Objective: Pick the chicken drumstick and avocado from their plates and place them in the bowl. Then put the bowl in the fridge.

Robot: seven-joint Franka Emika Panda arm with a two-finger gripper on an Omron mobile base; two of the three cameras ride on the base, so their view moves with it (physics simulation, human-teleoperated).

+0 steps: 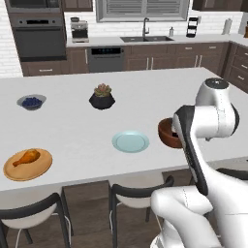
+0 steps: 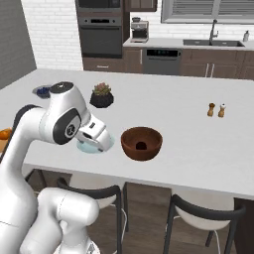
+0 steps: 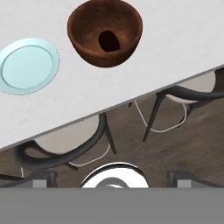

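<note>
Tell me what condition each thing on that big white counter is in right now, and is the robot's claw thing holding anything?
bowl: upright, avocado inside
avocado: lying in the bowl's bottom
blue plate: nothing on it
wooden plate: carrying the drumstick
chicken drumstick: lying on the wooden plate, not picked up
end effector: open, holding nothing
grey bowl: holding blueberries
black pot: upright, succulent in it

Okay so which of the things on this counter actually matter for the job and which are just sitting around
Part of the job:
chicken drumstick on the wooden plate
blue plate
brown bowl with the avocado inside

Just lying about:
succulent pot
blueberry bowl
salt and pepper shakers
</note>
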